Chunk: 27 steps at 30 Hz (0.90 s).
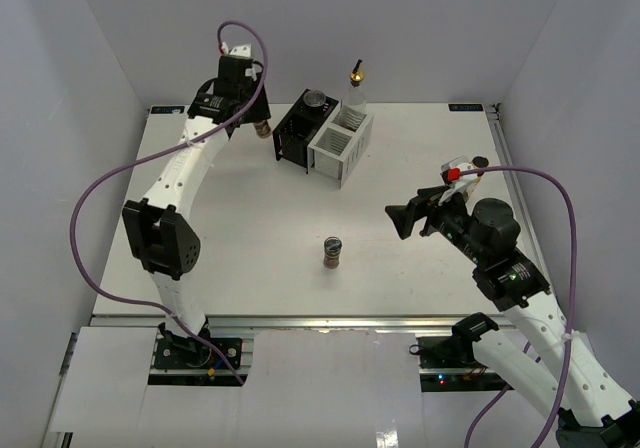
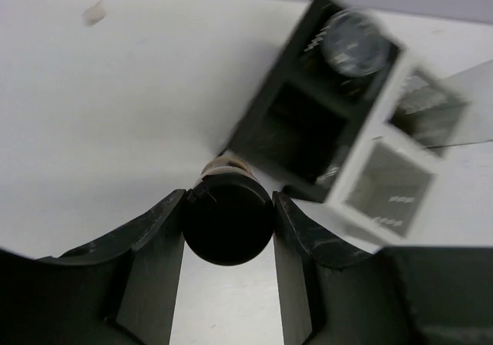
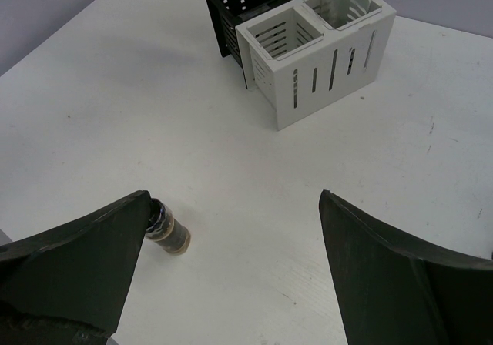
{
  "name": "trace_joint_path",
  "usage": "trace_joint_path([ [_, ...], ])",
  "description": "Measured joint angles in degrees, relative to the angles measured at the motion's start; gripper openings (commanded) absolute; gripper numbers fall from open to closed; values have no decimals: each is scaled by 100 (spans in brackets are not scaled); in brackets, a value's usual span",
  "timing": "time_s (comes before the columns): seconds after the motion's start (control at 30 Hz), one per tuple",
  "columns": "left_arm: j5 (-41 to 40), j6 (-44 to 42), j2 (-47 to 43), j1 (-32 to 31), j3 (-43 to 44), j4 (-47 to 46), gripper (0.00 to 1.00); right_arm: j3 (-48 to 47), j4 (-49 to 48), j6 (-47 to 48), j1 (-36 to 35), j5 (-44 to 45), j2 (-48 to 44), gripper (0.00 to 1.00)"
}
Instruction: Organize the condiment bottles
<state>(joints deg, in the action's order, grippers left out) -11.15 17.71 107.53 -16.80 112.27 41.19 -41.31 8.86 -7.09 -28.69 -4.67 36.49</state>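
My left gripper is shut on a short brown jar with a dark lid, just left of the black rack. The jar is clear of the table. A grey-lidded jar stands in the black rack's far cell and also shows in the left wrist view. A clear bottle with a brass spout stands in the far cell of the white rack. Another brown jar stands alone mid-table; in the right wrist view this jar is by the left finger. My right gripper is open and empty, right of it.
The two slatted racks stand side by side at the back centre, the black rack left of the white rack. Their near cells look empty. The grey walls close in the table's back and sides. The left arm's cable loops over the left side.
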Motion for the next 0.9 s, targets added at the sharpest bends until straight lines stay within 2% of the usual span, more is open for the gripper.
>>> trace_joint_path([
  [0.13,187,-75,353,-352,963,26,0,2,-2,-2,0,2,0,96],
  [0.27,291,-108,831,-373,1655,99,0,2,0,0,0,2,10,96],
  [0.6,700,-285,1523,-359,1679,-127,0,10,-2,2,0,0,96,96],
  [0.9,874,-503,1689,-420,1643,-452,0,36,-5,2,0,0,98,96],
])
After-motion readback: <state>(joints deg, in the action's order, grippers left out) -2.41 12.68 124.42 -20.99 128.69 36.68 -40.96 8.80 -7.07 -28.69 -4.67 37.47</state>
